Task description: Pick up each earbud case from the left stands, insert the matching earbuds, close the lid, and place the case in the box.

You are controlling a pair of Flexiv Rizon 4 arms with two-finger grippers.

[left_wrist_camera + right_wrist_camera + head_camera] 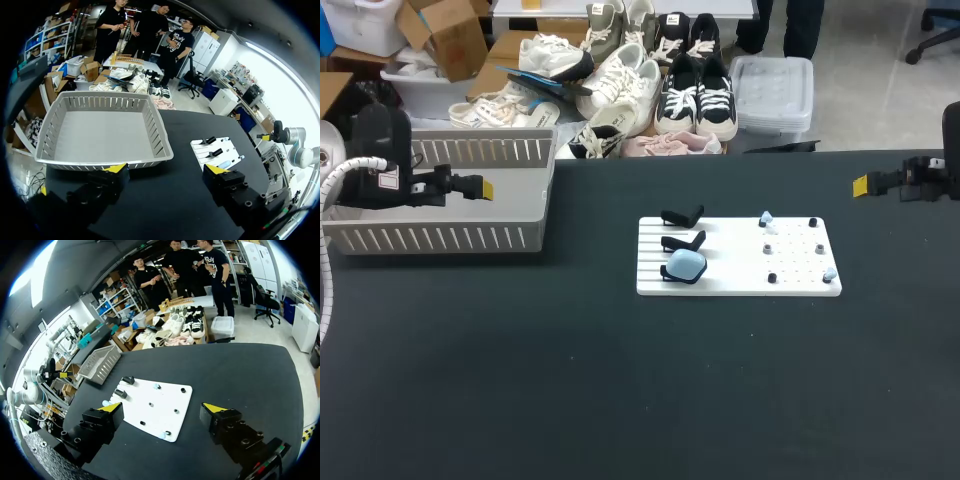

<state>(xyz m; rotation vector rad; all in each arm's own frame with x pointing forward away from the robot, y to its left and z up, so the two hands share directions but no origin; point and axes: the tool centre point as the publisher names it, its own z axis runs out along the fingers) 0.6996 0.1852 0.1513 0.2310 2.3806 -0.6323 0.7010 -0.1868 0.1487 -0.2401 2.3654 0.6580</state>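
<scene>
A plain black tabletop (520, 380) is shown. The board (732, 262) is coloured white, ribbed with fine lines at one side and dotted with dark holes elsewhere. The earbud case (686, 264) is pale blue, the stands (682, 216) black, the box (440, 238) light grey with slotted walls.

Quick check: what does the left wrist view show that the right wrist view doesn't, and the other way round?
Left wrist only: the floor inside the basket. Right wrist only: a second earbud on the peg side of the white board. Both: the white board, its black stands and the basket.
</scene>
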